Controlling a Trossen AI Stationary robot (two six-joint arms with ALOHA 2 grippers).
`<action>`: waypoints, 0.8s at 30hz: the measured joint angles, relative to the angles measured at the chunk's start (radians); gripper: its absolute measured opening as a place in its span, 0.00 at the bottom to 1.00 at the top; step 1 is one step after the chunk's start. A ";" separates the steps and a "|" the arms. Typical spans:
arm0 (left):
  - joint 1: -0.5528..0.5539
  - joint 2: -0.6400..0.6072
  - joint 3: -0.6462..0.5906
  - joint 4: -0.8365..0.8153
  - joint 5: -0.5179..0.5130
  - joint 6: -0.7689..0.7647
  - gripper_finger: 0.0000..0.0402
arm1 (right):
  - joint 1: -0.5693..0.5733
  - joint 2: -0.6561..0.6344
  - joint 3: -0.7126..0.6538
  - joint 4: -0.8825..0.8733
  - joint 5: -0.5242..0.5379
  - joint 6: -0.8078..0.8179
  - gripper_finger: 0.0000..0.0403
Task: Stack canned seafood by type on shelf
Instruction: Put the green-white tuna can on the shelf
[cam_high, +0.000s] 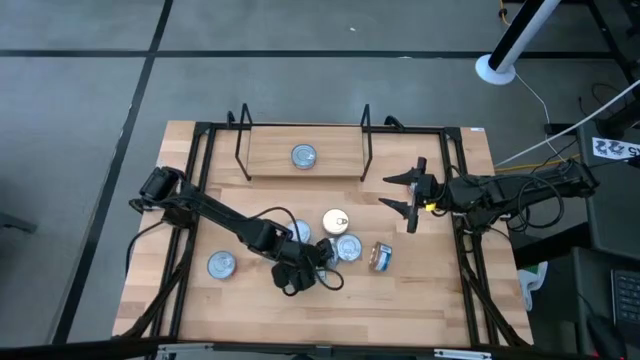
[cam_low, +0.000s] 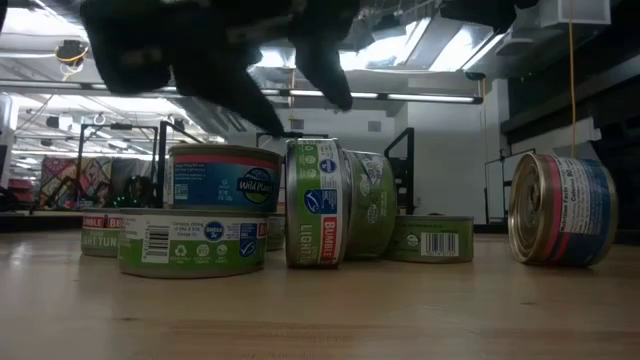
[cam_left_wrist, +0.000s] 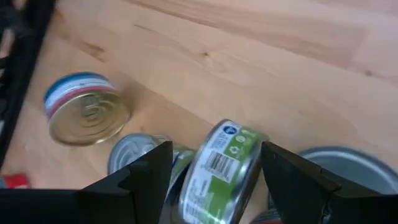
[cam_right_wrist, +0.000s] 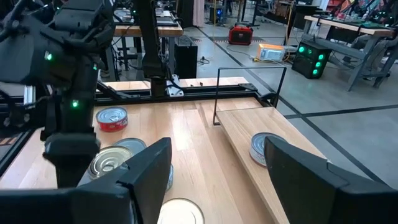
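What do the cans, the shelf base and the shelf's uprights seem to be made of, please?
The cans look like metal: the one lying on its side shows a shiny gold ribbed lid, and the green can between the left gripper's open fingers has a glossy, probably paper label. The shelf base looks like pale, matte wood with visible grain. Its uprights appear to be thin black-coated wire.

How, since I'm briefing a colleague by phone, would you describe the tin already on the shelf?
At the back edge of the table stands the shelf, a light wooden base between thin black wire uprights. One tin lies flat on that base, silver lid up. It alone is on the shelf; the other tins sit on the open table.
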 joint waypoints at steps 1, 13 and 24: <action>0.000 0.008 0.008 0.001 0.000 0.015 0.60 | 0.000 0.000 0.000 -0.001 0.000 0.000 0.64; 0.013 0.022 0.028 -0.057 -0.010 0.059 0.60 | 0.000 0.000 0.000 -0.010 0.000 0.000 0.64; 0.010 0.022 0.028 -0.064 -0.023 0.083 0.60 | 0.000 0.000 0.000 -0.011 0.000 0.000 0.64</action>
